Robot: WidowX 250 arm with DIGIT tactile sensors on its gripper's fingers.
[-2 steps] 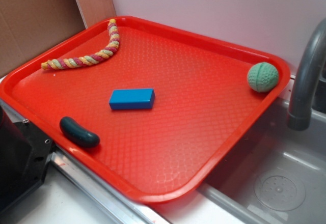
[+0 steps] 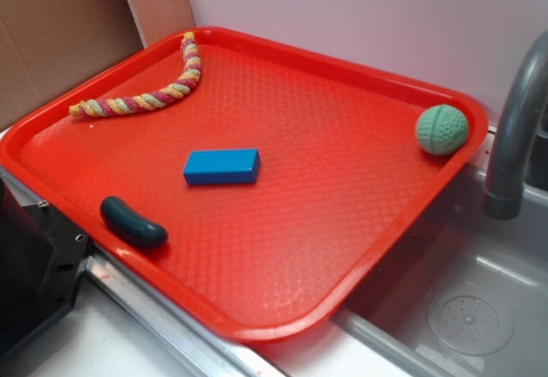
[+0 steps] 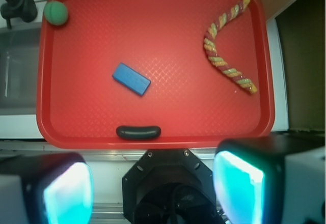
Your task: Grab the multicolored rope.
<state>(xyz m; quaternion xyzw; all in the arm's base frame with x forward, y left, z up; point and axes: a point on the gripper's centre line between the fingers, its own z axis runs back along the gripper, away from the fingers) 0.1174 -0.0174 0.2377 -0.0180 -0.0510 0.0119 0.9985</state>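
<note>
multicolored rope (image 2: pixel 145 90) lying curved along tray's (image 2: pixel 360 223) far-left corner, untouched

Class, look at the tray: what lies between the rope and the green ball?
Nothing. In both views only bare red tray runs between the rope and the ball; the blue block sits off that line.

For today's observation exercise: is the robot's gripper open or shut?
Open. In the wrist view the gripper shows both fingers spread wide, nothing between them, far from the multicolored rope.
</note>
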